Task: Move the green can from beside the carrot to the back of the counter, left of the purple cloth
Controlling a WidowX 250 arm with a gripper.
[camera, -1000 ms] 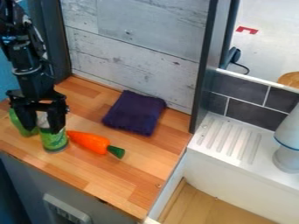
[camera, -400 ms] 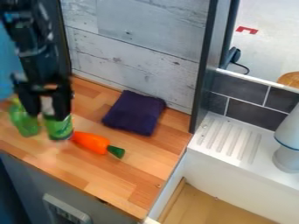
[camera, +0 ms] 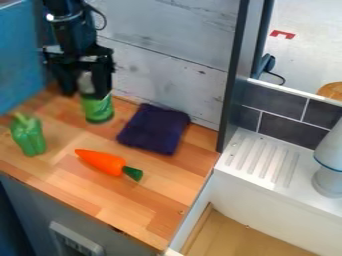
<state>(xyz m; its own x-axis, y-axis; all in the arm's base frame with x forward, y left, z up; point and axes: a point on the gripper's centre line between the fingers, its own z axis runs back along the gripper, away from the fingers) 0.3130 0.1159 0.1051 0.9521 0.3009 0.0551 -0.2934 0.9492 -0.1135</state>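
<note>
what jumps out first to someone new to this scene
The bright orange toy carrot with its green top, lying mid-counter, likely draws the eye first. Next comes the black gripper at upper left, holding a green can, then the dark purple folded cloth right of the can.

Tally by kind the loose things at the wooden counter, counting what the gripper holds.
Toy vegetables: 2 (orange carrot, green pepper)
Containers: 1 (green container, held in the gripper)
Cloths: 1 (dark purple cloth)
Total: 4
</note>
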